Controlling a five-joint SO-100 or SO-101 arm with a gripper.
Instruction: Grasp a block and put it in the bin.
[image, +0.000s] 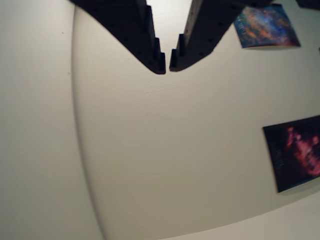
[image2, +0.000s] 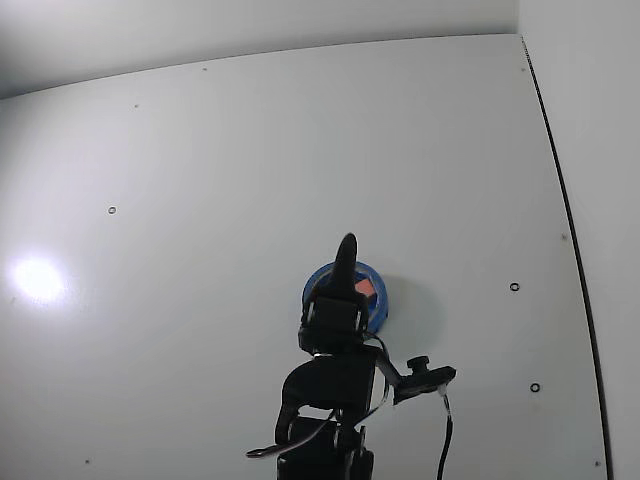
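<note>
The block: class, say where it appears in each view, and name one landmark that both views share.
Wrist view: the block is not in it; only wall and posters.
Fixed view: the block lies inside the bin, just right of the arm, below centre.
Shared landmark: the claw, at top centre in the wrist view.

Arm (image2: 335, 385) all black w/ loose black cables; gripper (image: 167, 65) fingers matte black, stepped inner edges

Two dark nebula posters (image: 267, 26) hang on a pale wall (image: 165, 150).
</note>
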